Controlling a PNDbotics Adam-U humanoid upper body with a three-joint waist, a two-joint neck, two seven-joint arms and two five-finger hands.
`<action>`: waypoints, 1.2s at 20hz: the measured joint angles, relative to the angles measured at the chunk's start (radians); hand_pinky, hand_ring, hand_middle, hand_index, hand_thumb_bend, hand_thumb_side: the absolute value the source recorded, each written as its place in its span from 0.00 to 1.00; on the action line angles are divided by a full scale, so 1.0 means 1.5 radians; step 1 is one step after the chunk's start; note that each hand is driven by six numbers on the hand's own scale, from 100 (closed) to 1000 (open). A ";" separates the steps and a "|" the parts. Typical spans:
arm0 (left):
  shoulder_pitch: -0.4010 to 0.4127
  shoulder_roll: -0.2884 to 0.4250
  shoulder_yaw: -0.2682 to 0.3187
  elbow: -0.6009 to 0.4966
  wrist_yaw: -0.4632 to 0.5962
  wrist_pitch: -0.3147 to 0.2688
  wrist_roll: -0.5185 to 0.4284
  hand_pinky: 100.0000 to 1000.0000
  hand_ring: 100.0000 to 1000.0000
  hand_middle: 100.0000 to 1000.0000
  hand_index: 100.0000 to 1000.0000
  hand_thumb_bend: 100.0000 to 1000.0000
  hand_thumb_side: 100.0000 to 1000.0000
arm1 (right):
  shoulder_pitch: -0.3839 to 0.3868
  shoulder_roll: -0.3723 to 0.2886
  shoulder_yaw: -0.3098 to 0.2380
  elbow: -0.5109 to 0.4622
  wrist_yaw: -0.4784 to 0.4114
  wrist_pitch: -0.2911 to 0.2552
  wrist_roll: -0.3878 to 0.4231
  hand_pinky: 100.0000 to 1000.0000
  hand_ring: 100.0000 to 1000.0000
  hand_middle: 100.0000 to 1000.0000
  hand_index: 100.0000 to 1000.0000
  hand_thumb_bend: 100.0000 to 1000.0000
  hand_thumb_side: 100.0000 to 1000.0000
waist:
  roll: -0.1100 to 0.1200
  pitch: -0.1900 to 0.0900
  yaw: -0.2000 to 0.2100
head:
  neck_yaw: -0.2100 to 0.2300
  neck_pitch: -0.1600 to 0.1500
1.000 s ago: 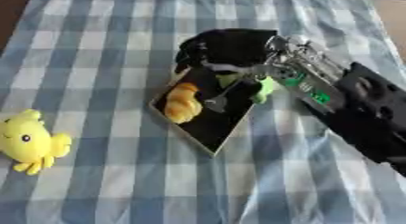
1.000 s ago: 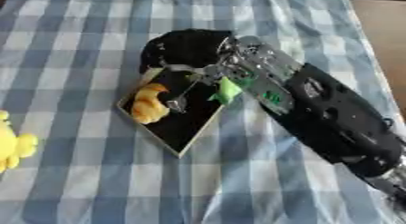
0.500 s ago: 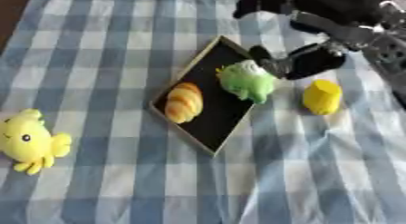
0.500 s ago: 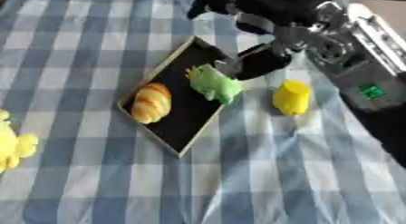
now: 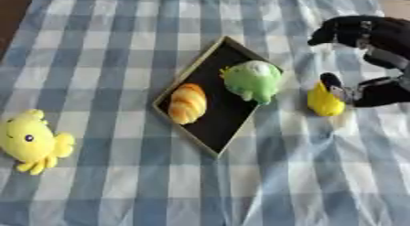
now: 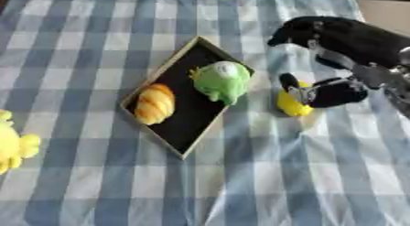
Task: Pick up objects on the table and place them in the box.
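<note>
While the right hand (image 6: pixel 336 65) sits at 3 o'clock with fingers (image 6: pixel 290 83) spread wide, thumb over the yellow toy (image 5: pixel 324 101), nothing's clamped yet; looks soft and light, so squeeze its middle; box (image 5: pixel 210 129) waits just left.

black right hand (image 6: pixel 344 42), silver joints

My right hand (image 6: pixel 340 51) comes in from the three o'clock edge and sits toward two o'clock in the view, black, with silver at the joints. The fingers (image 6: pixel 290 34) reach out toward nine o'clock, arched and spread. Below them the thumb (image 6: pixel 320 94) points the same way, well apart from the fingers, so the hand gapes and holds nothing.
</note>
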 measured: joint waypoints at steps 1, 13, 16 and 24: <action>0.000 0.000 0.000 0.000 0.000 0.000 0.000 0.68 0.82 0.66 0.79 0.15 0.72 | 0.007 0.000 -0.003 0.000 -0.001 0.002 0.001 0.93 0.97 0.84 0.90 0.00 0.29 | 0.000 0.000 0.000 | 0.000 0.000; 0.000 0.000 0.000 0.003 0.000 0.000 0.000 0.68 0.82 0.66 0.79 0.15 0.73 | 0.007 0.018 -0.003 0.028 0.037 0.061 0.048 0.94 0.99 0.85 0.93 0.13 0.27 | 0.000 0.001 0.004 | -0.002 -0.001; 0.000 -0.001 0.000 0.004 0.000 0.000 0.000 0.68 0.82 0.66 0.79 0.15 0.73 | 0.000 0.028 -0.001 0.061 0.036 0.064 0.056 0.94 0.99 0.85 0.93 0.18 0.23 | 0.000 0.001 0.005 | -0.002 -0.001; 0.000 -0.001 0.000 0.004 0.001 0.000 -0.001 0.68 0.82 0.66 0.79 0.15 0.73 | -0.023 0.045 0.011 0.149 0.037 0.060 0.066 0.94 0.99 0.85 0.92 0.23 0.25 | 0.001 0.001 0.006 | -0.005 -0.006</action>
